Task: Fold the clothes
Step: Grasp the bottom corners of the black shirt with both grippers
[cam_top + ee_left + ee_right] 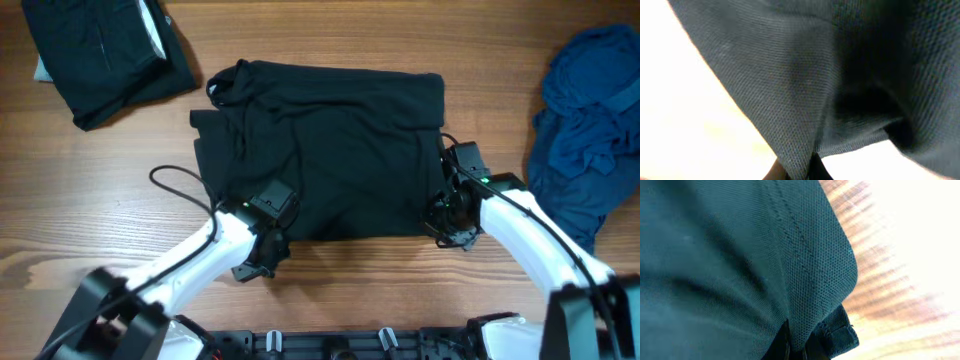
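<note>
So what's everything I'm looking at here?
shirt: one, black, spread mid-table
folded garment: one, black, far left corner
blue cloth: one, crumpled, right edge
table: one, brown wood, under everything
cable: one, black, looping beside the left arm
left arm: one, white, near left
right arm: one, white, near right
left gripper: one, black, pinching the shirt's near left corner
right gripper: one, black, pinching the shirt's near right corner

Black garment (pixel 730 255) fills the view, its stitched corner pinched tight in the right gripper (pixel 797 349) at bottom, with bright wooden table (pixel 900 280) on the right.
</note>
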Action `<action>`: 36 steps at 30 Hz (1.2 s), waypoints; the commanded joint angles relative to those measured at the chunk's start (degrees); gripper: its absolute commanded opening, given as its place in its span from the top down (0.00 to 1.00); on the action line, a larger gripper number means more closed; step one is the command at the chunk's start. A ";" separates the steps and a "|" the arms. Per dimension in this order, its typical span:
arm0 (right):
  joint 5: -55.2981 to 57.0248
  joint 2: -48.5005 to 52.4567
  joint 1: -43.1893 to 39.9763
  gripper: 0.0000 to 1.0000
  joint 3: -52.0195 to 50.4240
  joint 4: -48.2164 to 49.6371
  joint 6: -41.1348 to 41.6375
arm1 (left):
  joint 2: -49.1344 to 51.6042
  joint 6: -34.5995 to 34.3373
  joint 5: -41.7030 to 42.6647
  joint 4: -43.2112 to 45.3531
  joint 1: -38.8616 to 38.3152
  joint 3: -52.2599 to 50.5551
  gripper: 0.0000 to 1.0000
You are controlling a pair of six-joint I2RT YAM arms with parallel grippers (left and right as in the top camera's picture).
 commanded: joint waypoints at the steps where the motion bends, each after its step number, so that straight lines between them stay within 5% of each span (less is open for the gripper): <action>1: 0.17 -6.80 0.20 0.96 0.31 -2.89 0.20 | -7.19 -0.17 1.11 -3.87 0.26 -0.26 0.96; 17: 3.89 -12.57 0.17 0.96 3.74 -14.73 -1.33 | -23.10 -0.31 1.70 -22.77 0.26 4.72 0.96; 24: 8.81 -12.57 0.17 0.96 10.40 -19.10 -2.78 | -25.70 -0.31 -6.38 -31.50 0.26 14.23 0.96; 36: 8.98 -12.52 0.20 0.96 10.73 -18.43 -2.82 | -25.57 -0.35 -7.93 -33.62 0.26 15.06 0.96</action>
